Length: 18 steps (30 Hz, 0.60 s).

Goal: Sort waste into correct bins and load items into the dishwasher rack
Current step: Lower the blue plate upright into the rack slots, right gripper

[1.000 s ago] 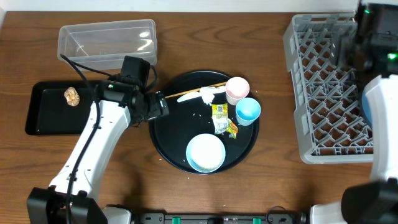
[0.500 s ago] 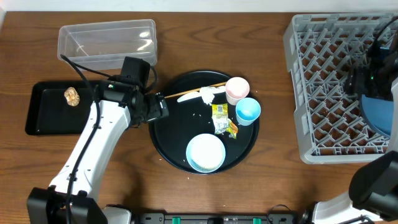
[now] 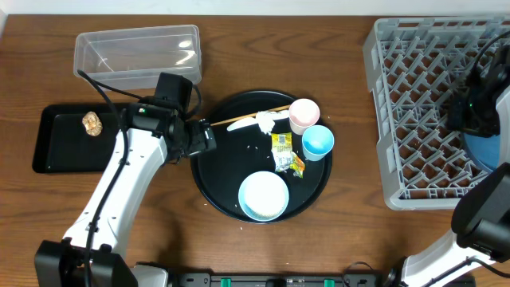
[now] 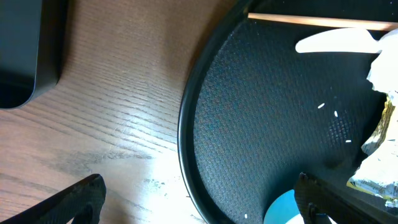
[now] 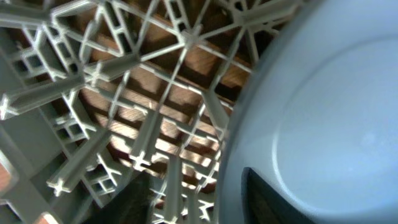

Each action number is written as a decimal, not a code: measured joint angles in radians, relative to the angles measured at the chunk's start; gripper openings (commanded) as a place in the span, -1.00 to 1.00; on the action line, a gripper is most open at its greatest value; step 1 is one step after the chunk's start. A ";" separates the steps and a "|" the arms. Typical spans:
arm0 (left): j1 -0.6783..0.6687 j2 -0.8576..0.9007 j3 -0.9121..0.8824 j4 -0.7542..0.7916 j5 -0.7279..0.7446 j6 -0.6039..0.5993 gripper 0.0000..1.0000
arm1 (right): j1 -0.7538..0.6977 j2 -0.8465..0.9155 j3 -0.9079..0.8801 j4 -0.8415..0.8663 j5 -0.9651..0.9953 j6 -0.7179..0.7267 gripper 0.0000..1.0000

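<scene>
My left gripper [image 3: 203,137] [image 4: 198,186] hangs open over the left rim of the round black tray [image 3: 215,171], holding nothing. On that tray are a pink cup [image 3: 304,114], a light-blue cup [image 3: 317,142], a white bowl [image 3: 264,195], a yellow-green wrapper [image 3: 284,153], a white tissue [image 3: 267,121] and rice grains [image 4: 321,106]. The dark-blue bowl [image 3: 486,151] [image 5: 323,118] lies in the grey rack [image 3: 398,104]. My right gripper [image 5: 196,186] straddles the bowl's rim. Its jaws are partly closed, with a gap between the outer finger and the bowl.
A clear tub [image 3: 137,49] stands at the back left. In front of it a black rectangular tray [image 3: 56,151] holds a brown lump [image 3: 92,123]. A wooden stick [image 3: 251,116] lies across the round tray's far side.
My right arm has come down over the rack's right side, where the blue bowl now shows. Its jaws have narrowed. The left arm has not moved.
</scene>
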State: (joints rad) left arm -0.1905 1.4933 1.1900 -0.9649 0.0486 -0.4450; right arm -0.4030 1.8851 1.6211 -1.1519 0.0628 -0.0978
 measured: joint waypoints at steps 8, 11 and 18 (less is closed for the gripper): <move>0.000 0.000 0.000 0.006 0.000 0.000 0.96 | -0.025 0.000 0.000 0.024 0.006 0.015 -0.98; 0.000 0.000 0.000 0.007 0.000 0.000 0.96 | -0.025 0.000 0.001 0.027 -0.019 0.015 -0.98; 0.000 0.000 0.000 0.008 0.000 0.000 0.96 | -0.036 0.000 0.116 0.004 -0.268 0.011 -0.98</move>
State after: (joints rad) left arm -0.1905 1.4933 1.1900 -0.9573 0.0486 -0.4450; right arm -0.4389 1.8847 1.7367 -1.1477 -0.2054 -0.0868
